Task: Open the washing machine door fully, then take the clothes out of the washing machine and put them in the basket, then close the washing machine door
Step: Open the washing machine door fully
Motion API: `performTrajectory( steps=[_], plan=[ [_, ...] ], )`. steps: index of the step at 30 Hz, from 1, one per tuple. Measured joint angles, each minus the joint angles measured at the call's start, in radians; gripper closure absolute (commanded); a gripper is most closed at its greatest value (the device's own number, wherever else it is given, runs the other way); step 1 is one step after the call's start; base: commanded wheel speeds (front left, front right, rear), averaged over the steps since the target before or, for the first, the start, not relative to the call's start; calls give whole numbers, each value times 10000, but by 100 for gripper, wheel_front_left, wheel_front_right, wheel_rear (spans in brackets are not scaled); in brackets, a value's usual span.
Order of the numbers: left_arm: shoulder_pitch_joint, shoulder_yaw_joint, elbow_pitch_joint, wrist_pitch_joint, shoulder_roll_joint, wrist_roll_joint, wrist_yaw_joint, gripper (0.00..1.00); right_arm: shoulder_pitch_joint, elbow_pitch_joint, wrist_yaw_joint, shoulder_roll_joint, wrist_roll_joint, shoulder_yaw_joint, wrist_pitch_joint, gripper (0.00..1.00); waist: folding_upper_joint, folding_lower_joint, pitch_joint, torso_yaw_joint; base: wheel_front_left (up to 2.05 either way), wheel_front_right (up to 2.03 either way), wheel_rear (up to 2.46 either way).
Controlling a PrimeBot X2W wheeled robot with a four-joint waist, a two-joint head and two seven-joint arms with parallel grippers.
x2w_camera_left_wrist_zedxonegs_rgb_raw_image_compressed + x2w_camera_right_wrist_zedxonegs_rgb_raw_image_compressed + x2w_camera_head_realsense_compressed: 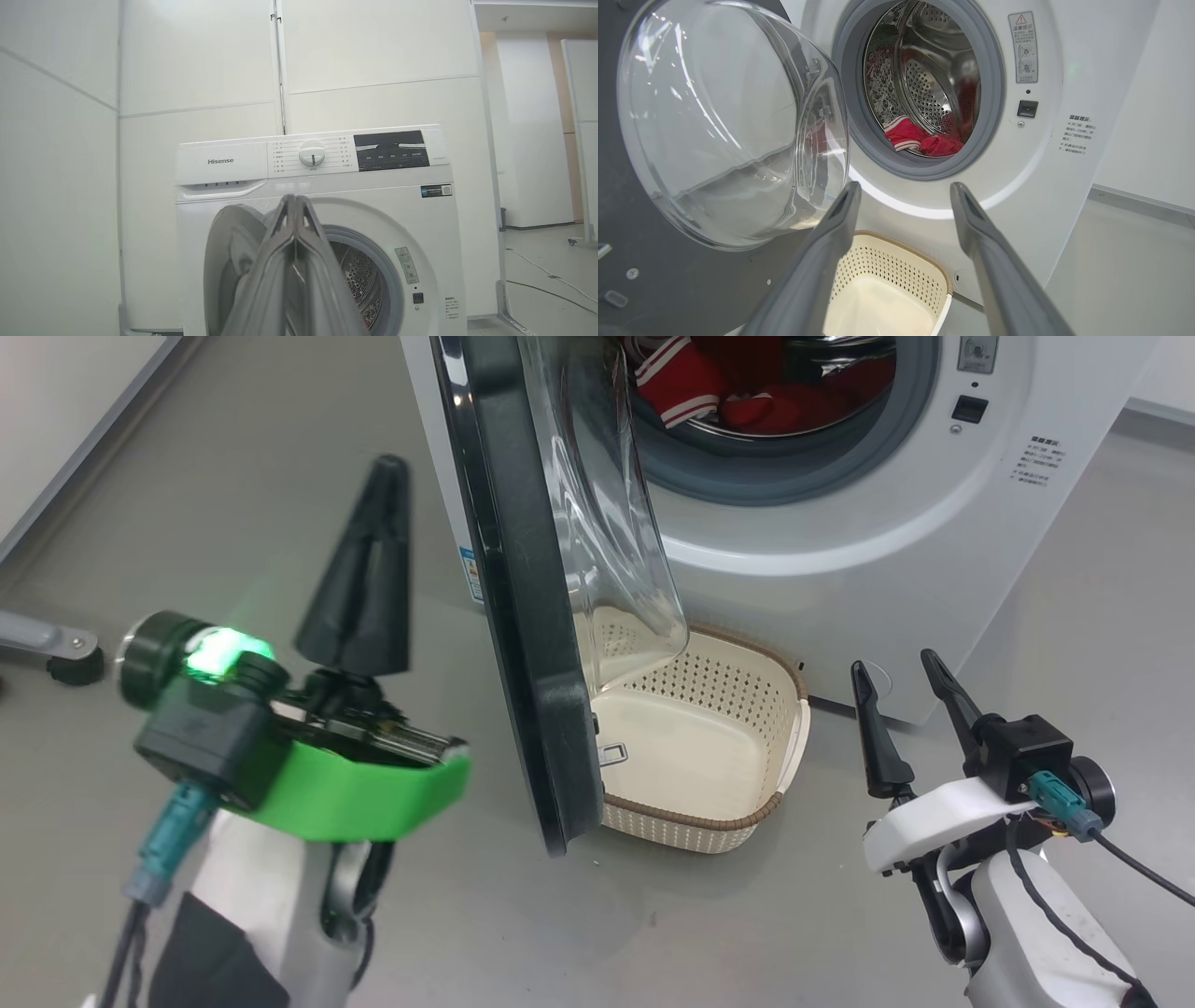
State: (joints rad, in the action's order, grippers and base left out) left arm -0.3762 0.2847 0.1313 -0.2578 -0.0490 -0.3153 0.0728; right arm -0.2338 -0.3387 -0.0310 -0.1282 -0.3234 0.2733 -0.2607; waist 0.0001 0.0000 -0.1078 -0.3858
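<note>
- The white panelled walls (196, 70) are closing in behind the machine and along one side. On the other side the room is opening out.
- The grey floor (233, 504) is looking smooth, hard and level. It is carrying both the machine and the basket, and a thin cable (546, 275) is trailing across it well off to the side.
- The washing machine (840, 541) is standing against the wall with its drum mouth exposed. It is probably far too heavy to shift under a push.
- The washing machine door (523, 644) is hanging open edge-on, partly over the basket, and seems to have more swing left. It is likely stiff and fairly heavy, and its glossy rim may be slippery. Pushing flat on the inner face near the free edge looks safer than pressing the glass bowl (719, 121).
- The basket (719, 681) is sitting on the floor, just in front of the machine below the drum, with no clothes in it. It is likely light and easily nudged.
- The clothes (691, 387) are lying bunched at the drum's front lip. They are likely soft, limp and light, so pinching a raised fold should work best.
- The left gripper (387, 476) is hovering left of the door, its jaws clenched on nothing.
- The right gripper (894, 665) is pointing at the machine, its jaws released wide.
</note>
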Motion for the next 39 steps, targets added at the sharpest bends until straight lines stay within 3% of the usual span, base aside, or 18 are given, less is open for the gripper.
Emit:
performTrajectory(
  steps=[11,13,18,27,39],
  plan=[
    [389,2915,828,29,50,-669,451,100,73,-127,207,115,180,-61,0,0,0,0,30,147,0,0,0],
    [685,3708,842,301,38,-1039,472,100,91,-157,215,174,184,-96,0,0,1,0,41,204,0,0,0],
    [1149,4661,700,848,31,-1670,472,100,124,-228,297,247,257,-128,0,0,0,0,43,286,0,0,0],
    [1925,4684,-268,1814,-77,-2121,458,100,127,-245,387,330,299,-255,0,0,0,0,-9,372,0,0,0],
    [2059,3812,-1116,2042,-522,-1845,-155,100,126,-255,470,376,451,-445,0,0,0,0,-154,365,0,0,0]
  ],
)
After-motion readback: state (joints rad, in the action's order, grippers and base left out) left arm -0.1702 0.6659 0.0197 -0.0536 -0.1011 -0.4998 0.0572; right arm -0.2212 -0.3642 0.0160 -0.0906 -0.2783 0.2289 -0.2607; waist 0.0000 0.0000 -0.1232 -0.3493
